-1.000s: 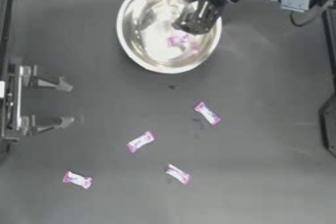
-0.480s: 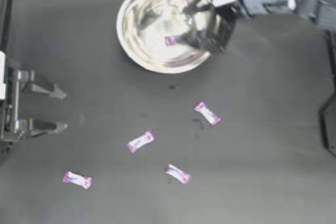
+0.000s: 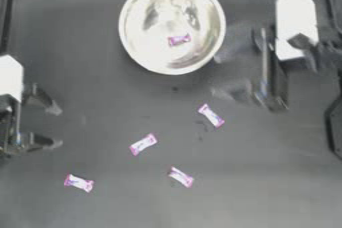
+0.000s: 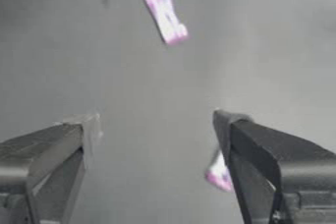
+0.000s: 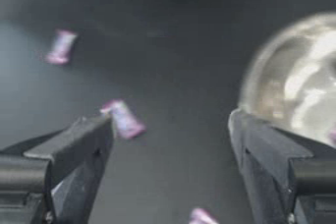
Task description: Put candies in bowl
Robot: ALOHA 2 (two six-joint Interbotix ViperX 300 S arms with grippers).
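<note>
— Four candies lie loose on the desk (image 3: 87, 62), all on the near half: one (image 3: 79, 183) toward the left corner, one (image 3: 180, 177) near the middle, one (image 3: 143, 144) a bit farther in, and one (image 3: 211, 115) farther in again toward the right.

— And the fifth?

— The fifth candy (image 3: 179, 40) sits inside the bowl (image 3: 143, 2), on the shiny floor just right of its centre. The bowl stands at the far edge of the desk, about midway across.

— Where are the arms?

— The right gripper (image 3: 266, 99) hangs over bare desk to the right of the bowl, clear of its rim, jaws spread wide and holding nothing. The nearest loose candy lies just beyond its tips, toward the near side.

— The left one?

— The left gripper (image 3: 48, 124) is at the left edge, jaws wide apart, empty, not far from the candy toward the left corner.
</note>
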